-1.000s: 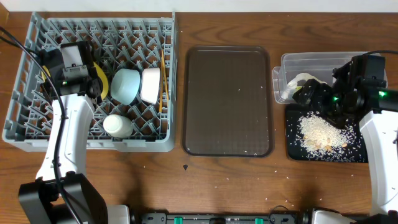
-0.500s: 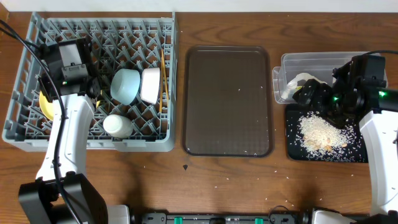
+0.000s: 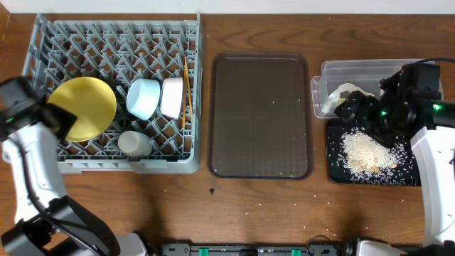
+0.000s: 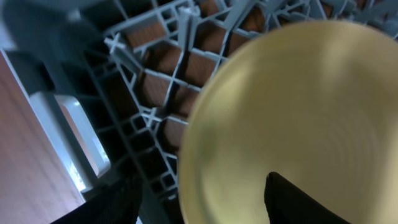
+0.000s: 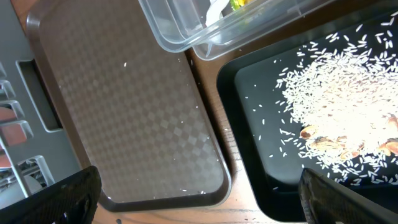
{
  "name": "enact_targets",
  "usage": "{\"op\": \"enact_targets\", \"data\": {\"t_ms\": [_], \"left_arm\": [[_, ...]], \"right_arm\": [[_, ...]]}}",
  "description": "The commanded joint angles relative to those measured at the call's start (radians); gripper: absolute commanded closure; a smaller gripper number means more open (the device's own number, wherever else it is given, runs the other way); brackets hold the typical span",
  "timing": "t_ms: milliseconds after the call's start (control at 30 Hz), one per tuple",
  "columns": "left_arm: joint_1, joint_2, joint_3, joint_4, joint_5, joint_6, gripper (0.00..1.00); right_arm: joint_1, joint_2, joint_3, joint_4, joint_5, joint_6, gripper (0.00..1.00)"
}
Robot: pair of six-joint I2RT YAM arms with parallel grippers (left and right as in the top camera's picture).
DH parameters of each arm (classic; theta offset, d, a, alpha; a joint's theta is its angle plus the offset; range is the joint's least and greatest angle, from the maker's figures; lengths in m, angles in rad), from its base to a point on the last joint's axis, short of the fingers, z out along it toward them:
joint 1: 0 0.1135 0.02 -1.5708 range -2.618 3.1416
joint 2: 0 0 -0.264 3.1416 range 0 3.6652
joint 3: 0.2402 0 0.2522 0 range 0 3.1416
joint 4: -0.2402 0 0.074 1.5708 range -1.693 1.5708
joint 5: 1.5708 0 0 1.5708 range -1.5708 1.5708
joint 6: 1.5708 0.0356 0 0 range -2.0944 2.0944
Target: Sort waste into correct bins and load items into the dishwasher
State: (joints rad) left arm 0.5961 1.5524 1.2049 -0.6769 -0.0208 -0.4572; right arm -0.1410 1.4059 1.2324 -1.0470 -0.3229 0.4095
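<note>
**Left end effector released, yellow plate in the rack**

Your left end effector (image 4: 199,193) is released. Its fingers are spread wide at the left wall of the dish rack (image 3: 114,35), which sits at the tabletop's back-left corner. The yellow plate (image 3: 84,107) sits in the rack's left half, just beyond those fingertips; contact can't be told. Your right end effector (image 5: 196,186) is also spread and empty. It hangs where the clear tub (image 5: 180,25) meets the black tray (image 5: 249,155) near the tabletop's right edge. Rice grains (image 5: 336,93) are piled in the tray.

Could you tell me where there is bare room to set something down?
The brown serving tray, between dish rack and black tray, is nearly bare. Rear rack rows are free; the front, around the yellow plate, is crowded.
</note>
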Motion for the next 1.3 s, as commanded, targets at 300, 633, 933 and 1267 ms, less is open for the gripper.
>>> {"op": "enact_targets", "data": {"t_ms": [300, 633, 933, 1267], "left_arm": [[0.159, 0.081, -0.005, -0.01, 0.452, 0.052, 0.36], [0.191, 0.126, -0.005, -0.018, 0.437, 0.057, 0.36], [0.191, 0.2, -0.008, 0.038, 0.395, 0.064, 0.43], [0.191, 0.19, -0.008, 0.037, 0.466, 0.081, 0.92]], "right_arm": [[0.011, -0.009, 0.009, 0.006, -0.008, 0.005, 0.01], [0.011, -0.009, 0.009, 0.007, -0.008, 0.005, 0.01], [0.011, -0.009, 0.009, -0.005, -0.009, 0.005, 0.01], [0.011, -0.009, 0.009, -0.008, -0.019, 0.005, 0.01]]}}
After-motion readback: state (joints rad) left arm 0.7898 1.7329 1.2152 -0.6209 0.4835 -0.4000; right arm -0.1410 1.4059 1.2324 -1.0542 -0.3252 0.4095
